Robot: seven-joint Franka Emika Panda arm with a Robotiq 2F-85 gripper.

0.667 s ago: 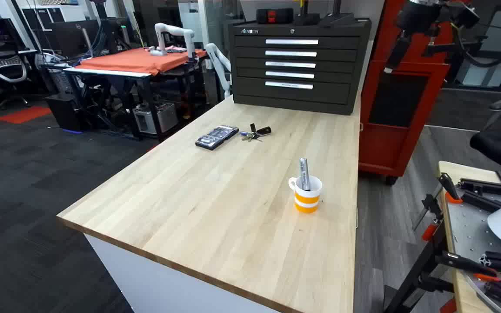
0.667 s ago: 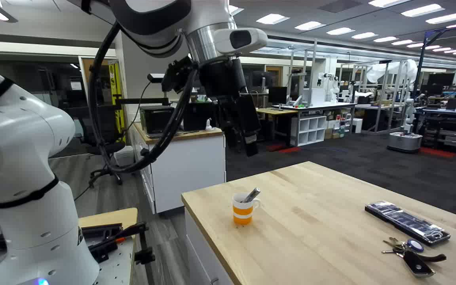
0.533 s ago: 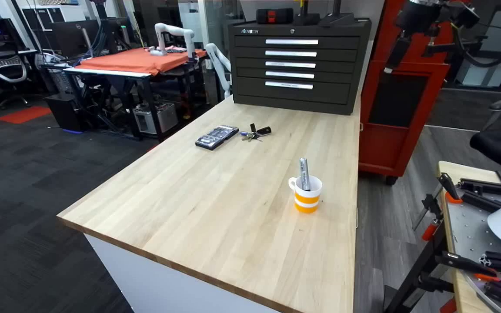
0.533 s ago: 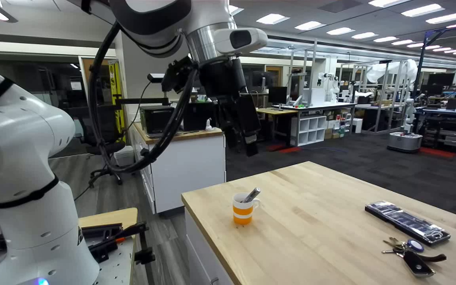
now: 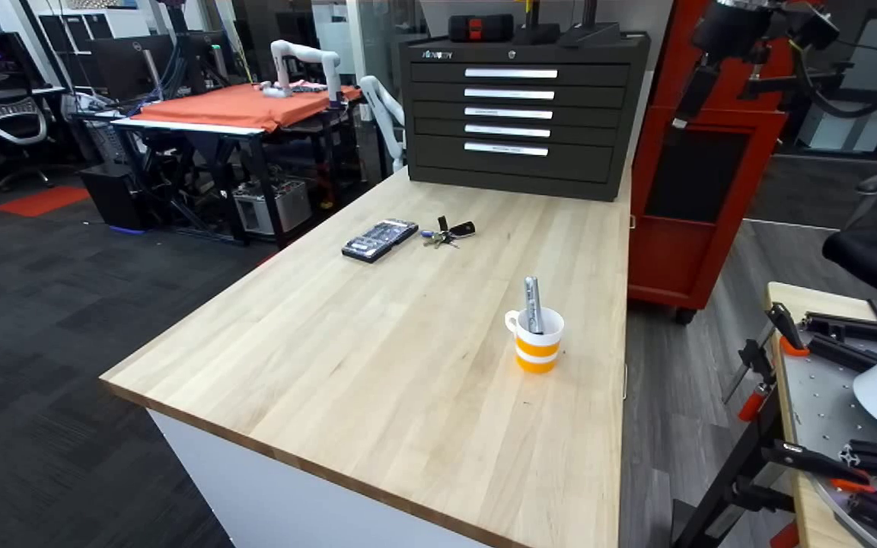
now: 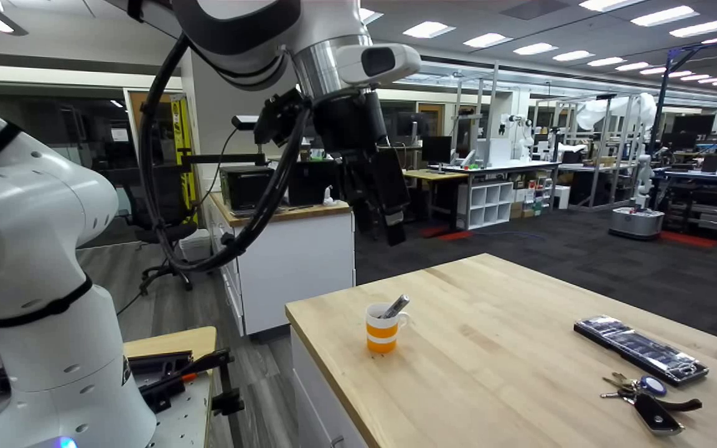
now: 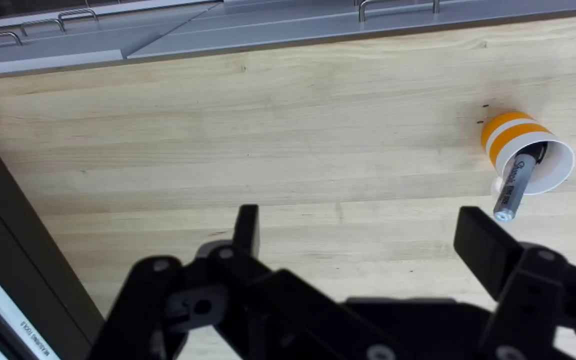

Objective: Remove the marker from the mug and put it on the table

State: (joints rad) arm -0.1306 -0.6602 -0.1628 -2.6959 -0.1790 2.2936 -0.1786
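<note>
The marker (image 5: 533, 303) is grey with a dark end and leans in the mug (image 5: 537, 355), its grey end sticking out above the rim. In the wrist view the marker (image 7: 516, 186) has its black end down inside the mug (image 7: 517, 134). The mug is white with orange bands and stands upright on the wooden table (image 5: 377, 358). In an exterior view the marker (image 6: 395, 307) leans toward the handle of the mug (image 6: 381, 332). My gripper (image 6: 382, 231) hangs well above the table. In the wrist view my gripper (image 7: 359, 220) is open and empty, with the mug beyond the right finger.
A flat black case (image 5: 380, 240) and a bunch of keys (image 5: 449, 233) lie on the table. A dark drawer toolbox (image 5: 522, 114) stands at one end; it also shows in the wrist view (image 7: 13, 240). The table edge runs close to the mug.
</note>
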